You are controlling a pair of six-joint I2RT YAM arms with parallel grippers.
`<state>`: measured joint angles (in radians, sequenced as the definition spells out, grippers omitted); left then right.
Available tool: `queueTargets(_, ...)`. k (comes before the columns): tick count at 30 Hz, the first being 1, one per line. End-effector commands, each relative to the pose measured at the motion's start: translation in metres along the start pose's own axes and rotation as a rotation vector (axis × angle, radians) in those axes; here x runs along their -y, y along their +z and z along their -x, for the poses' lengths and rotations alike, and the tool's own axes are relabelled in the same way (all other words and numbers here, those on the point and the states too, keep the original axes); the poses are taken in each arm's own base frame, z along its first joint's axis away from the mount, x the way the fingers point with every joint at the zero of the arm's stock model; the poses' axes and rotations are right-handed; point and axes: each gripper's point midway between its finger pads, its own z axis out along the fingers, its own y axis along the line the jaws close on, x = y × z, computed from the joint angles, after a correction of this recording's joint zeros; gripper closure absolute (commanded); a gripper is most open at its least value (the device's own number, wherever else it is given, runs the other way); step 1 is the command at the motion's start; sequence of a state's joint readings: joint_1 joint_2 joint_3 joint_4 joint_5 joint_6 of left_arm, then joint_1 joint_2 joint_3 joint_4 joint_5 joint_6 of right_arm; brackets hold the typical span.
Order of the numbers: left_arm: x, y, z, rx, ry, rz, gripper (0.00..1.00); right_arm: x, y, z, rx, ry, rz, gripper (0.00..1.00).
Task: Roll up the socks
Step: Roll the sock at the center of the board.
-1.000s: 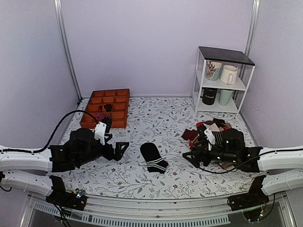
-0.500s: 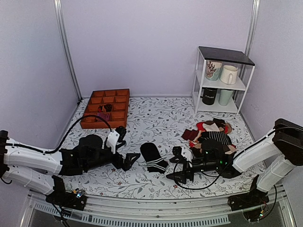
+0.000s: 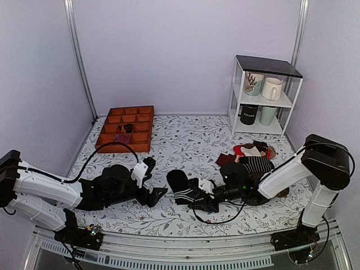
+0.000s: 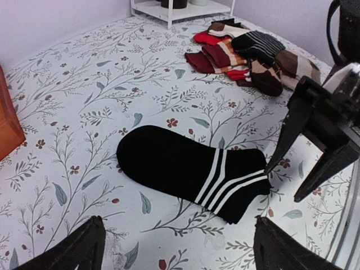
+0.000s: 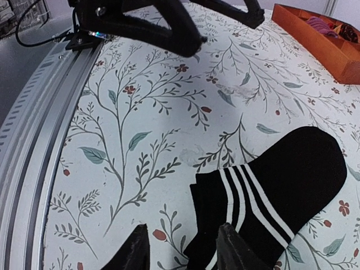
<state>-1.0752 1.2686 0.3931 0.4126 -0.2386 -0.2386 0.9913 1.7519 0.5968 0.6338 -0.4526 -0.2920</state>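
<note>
The socks [image 3: 181, 187] lie flat as a stacked black pair in the middle of the floral table, with three white stripes at the near end [image 4: 230, 183]. My right gripper [image 3: 202, 200] sits low at that striped end. Its jaws stand partly apart around the cuff's corner [image 5: 216, 197]: one finger [image 5: 233, 247] is over the cuff and the other [image 5: 135, 250] is over bare table. My left gripper [image 3: 155, 194] stands wide open just left of the socks, with nothing between its fingers [image 4: 73, 250].
A heap of mixed socks [image 3: 253, 156] lies at the right, behind my right arm. An orange compartment tray [image 3: 126, 128] stands at the back left and a white shelf with mugs [image 3: 263, 95] at the back right. The table's metal front rail [image 5: 34, 140] runs close by.
My right arm has swung left from the sock heap down to the striped end, and its jaws have narrowed. My left arm has pushed right, closer to the socks.
</note>
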Motion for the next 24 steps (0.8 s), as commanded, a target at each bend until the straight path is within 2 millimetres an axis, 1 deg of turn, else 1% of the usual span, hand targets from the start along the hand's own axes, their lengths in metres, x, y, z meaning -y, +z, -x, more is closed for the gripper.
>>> queueTargets(1,0.008,0.002,-0.004,0.004,0.017,-0.028,0.09,-0.003,0.011,-0.024,-0.091,-0.007,0.034,0.59)
queueTargets(5,0.009,0.006,-0.007,-0.008,0.025,-0.031,0.09,0.004,0.014,-0.036,-0.135,-0.006,-0.001,0.58)
queueTargets(8,0.010,0.008,-0.009,-0.015,0.027,-0.037,0.09,0.011,0.017,-0.040,-0.153,-0.010,-0.031,0.54)
queueTargets(10,0.011,0.009,-0.010,-0.020,0.030,-0.044,0.09,0.011,0.019,-0.043,-0.165,-0.007,-0.032,0.53)
queueTargets(12,0.013,0.010,-0.010,-0.025,0.032,-0.049,0.10,0.012,0.021,-0.049,-0.186,0.002,-0.033,0.52)
queueTargets(15,0.014,0.011,-0.011,-0.030,0.038,-0.054,0.10,0.014,0.022,-0.062,-0.230,0.020,-0.066,0.54)
queueTargets(16,0.014,0.011,-0.012,-0.032,0.038,-0.055,0.10,0.014,0.023,-0.066,-0.244,0.024,-0.080,0.57)
queueTargets(19,0.015,0.010,-0.013,-0.034,0.043,-0.063,0.10,0.011,0.022,-0.078,-0.289,0.061,-0.101,0.74)
queueTargets(20,0.016,0.010,-0.012,-0.033,0.046,-0.070,0.10,0.009,0.022,-0.082,-0.306,0.070,-0.104,0.77)
queueTargets(21,0.017,0.010,-0.012,-0.032,0.048,-0.076,0.10,0.007,0.022,-0.086,-0.327,0.087,-0.108,0.83)
queueTargets(24,0.023,0.007,-0.011,-0.026,0.063,-0.113,0.10,0.001,0.021,-0.095,-0.380,0.162,-0.090,0.92)
